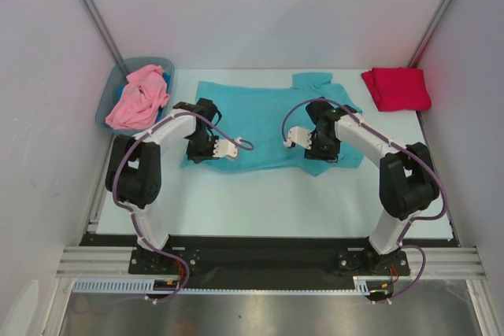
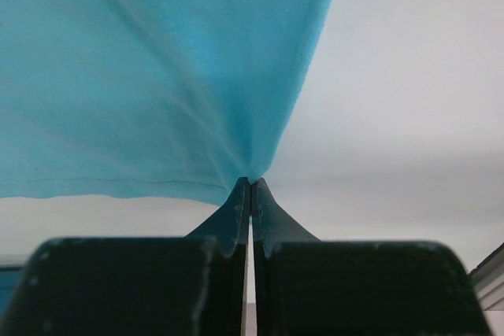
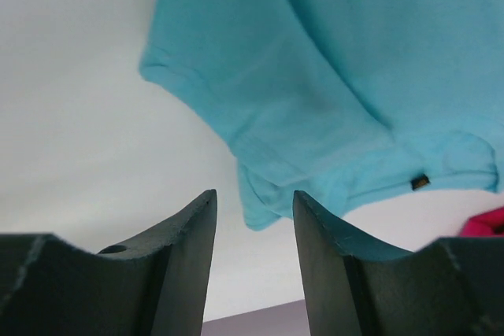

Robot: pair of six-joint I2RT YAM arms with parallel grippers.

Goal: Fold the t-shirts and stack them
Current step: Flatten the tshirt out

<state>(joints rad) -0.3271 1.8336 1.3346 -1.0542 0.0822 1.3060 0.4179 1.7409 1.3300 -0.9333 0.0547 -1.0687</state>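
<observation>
A teal t-shirt (image 1: 264, 120) lies spread across the middle of the table. My left gripper (image 2: 250, 184) is shut on the teal t-shirt's (image 2: 142, 76) edge, and the cloth fans out taut from the pinch; from above, this gripper (image 1: 198, 152) is at the shirt's near left corner. My right gripper (image 3: 254, 204) is open just short of a corner of the teal t-shirt (image 3: 331, 76), with nothing pinched; from above it (image 1: 319, 153) is over the shirt's near right edge. A folded red t-shirt (image 1: 396, 88) lies at the back right. A crumpled pink t-shirt (image 1: 138, 98) fills the bin.
The grey-blue plastic bin (image 1: 113, 90) stands at the back left corner of the table. White walls close in the sides and back. An edge of the red t-shirt (image 3: 488, 224) shows at the right of the right wrist view.
</observation>
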